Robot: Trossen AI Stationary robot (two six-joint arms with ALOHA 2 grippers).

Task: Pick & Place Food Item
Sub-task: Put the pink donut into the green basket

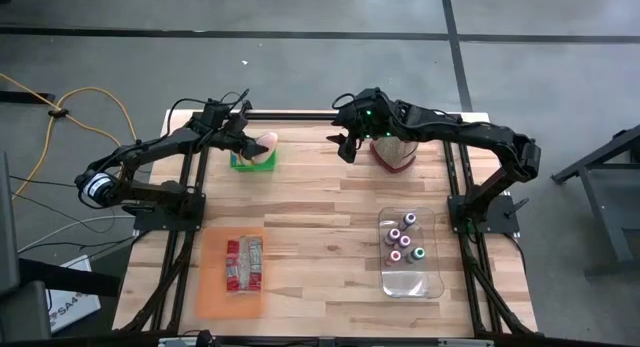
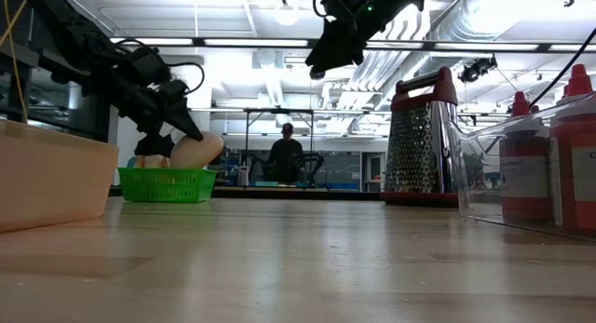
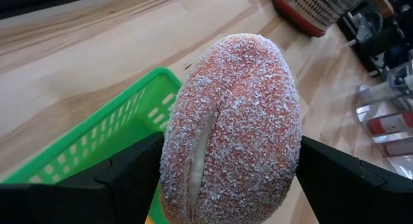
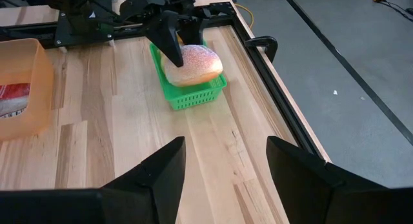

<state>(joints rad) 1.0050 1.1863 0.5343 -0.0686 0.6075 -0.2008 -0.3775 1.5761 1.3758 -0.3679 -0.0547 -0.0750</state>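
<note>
Left claw point(image 1: 258, 143) is clamped on one sugary bun point(image 1: 266, 143), holding it right over the green basket point(image 1: 252, 160) at the upper left of the tabletop point(image 1: 320, 217), close to the far edge. Right claw point(image 1: 350, 147) hangs open up top, centre, just left of the grater point(image 1: 393, 150). Middle of the tabletop is bare wood, so there's room to move there. Lower left there's one orange tray point(image 1: 230, 274) with a packet point(image 1: 244, 263) in it; lower right there's one clear bin point(image 1: 409, 253) with five bottles point(image 1: 402, 240). One person point(image 2: 286, 155) shows far back in the low view.
</note>
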